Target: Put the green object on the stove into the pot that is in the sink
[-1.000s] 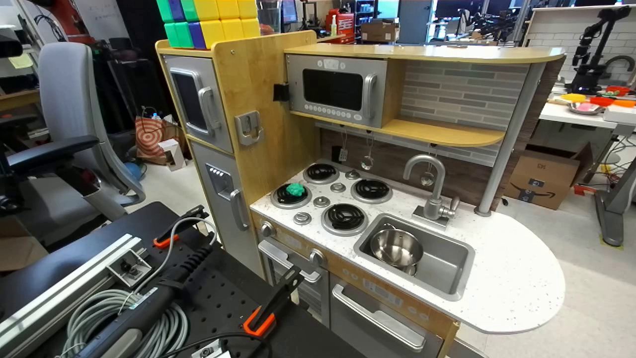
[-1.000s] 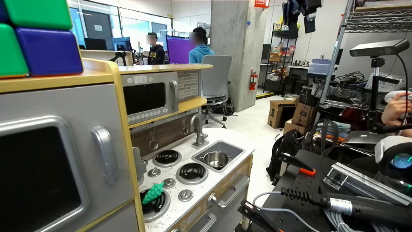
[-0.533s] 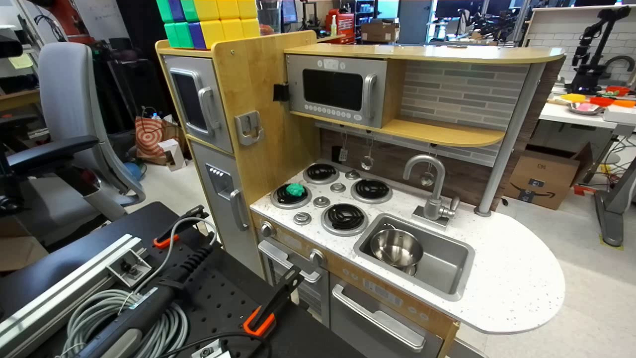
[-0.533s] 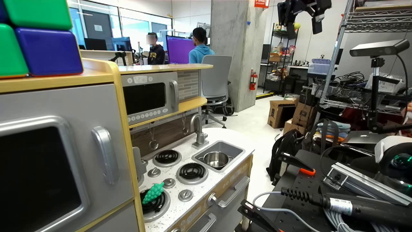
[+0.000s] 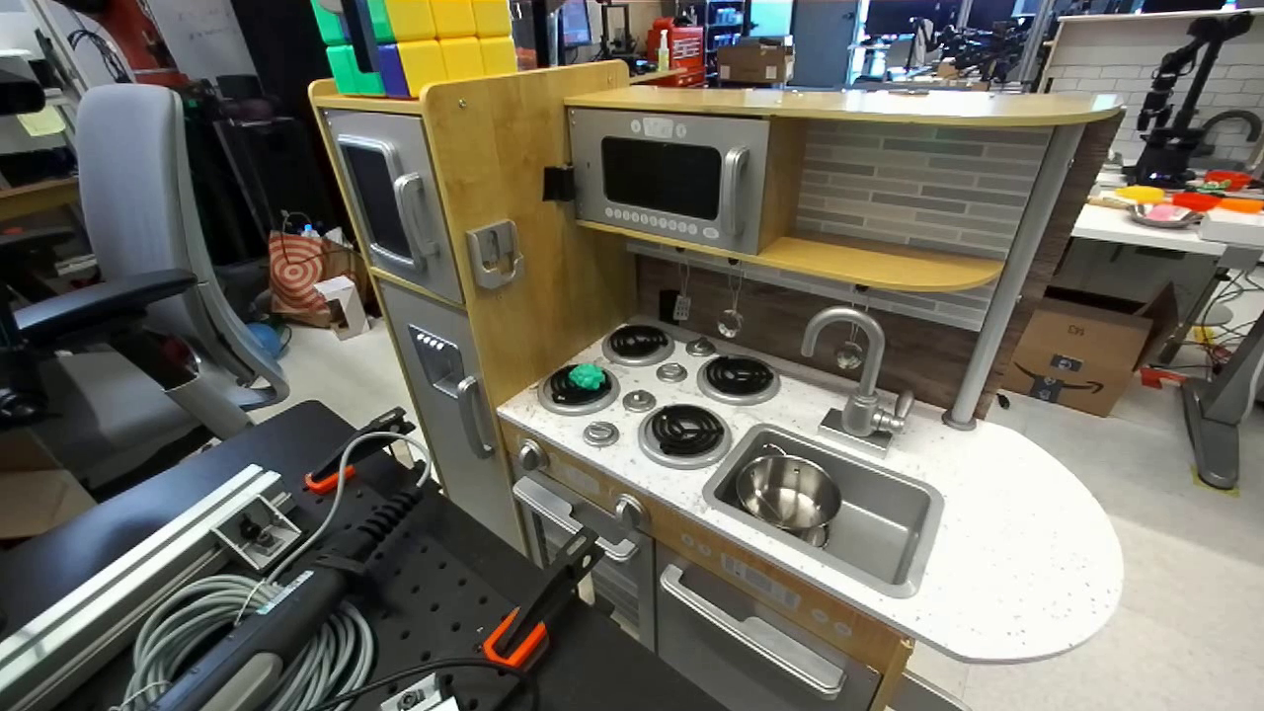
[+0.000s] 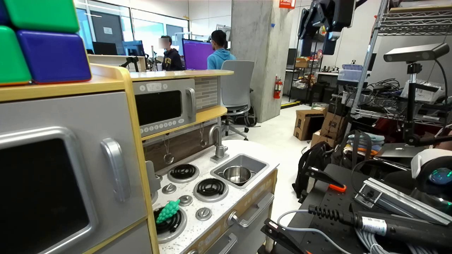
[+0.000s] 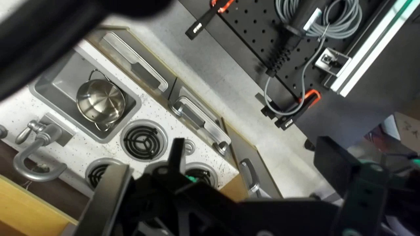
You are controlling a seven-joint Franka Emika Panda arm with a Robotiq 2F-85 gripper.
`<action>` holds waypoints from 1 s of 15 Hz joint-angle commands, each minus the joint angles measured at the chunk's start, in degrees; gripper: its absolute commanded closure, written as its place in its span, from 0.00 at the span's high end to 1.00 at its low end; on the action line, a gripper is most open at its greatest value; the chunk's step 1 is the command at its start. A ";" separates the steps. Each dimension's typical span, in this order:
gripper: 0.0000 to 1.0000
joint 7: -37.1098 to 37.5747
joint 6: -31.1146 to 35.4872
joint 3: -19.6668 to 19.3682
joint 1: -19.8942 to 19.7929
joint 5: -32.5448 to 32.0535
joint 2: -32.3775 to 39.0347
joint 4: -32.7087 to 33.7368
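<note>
The green object (image 5: pixel 587 376), bumpy like a bunch of grapes, lies on a burner of the stove (image 5: pixel 685 435) beside the tall cabinet. It also shows in an exterior view (image 6: pixel 168 211). In the wrist view only a bit of the green object (image 7: pixel 192 179) shows behind a finger. The silver pot (image 5: pixel 788 494) stands in the sink (image 5: pixel 884 543); in the wrist view the pot (image 7: pixel 100 102) is at the left. My gripper (image 7: pixel 254 147) is open, with nothing between its fingers. It is high above the stove, in an exterior view at the top (image 6: pixel 317 47).
The tall cabinet (image 5: pixel 533 178) with colored blocks (image 5: pixel 444 54) on top stands beside the stove. The microwave shelf (image 5: pixel 869 262) overhangs the back. The faucet (image 5: pixel 869 360) rises behind the sink. A black table (image 5: pixel 434 602) with cables and clamps stands in front.
My gripper has come lower in an exterior view, and its fingers now show in front of the blocks at the top of an exterior view. The green object and pot have not moved.
</note>
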 commanded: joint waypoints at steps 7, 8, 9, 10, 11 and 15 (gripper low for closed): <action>1.00 2.34 13.44 -1.33 2.27 3.77 -6.68 -8.36; 1.00 2.33 13.44 -1.34 2.26 3.78 -6.52 -8.36; 1.00 2.33 13.44 -1.38 2.25 3.79 -6.49 -8.37; 1.00 2.33 13.44 -1.38 2.25 3.79 -6.45 -8.37; 1.00 -1.37 14.12 -0.69 1.70 -0.89 -5.06 -7.94; 1.00 -7.04 18.63 -0.87 2.86 -6.99 0.29 -6.29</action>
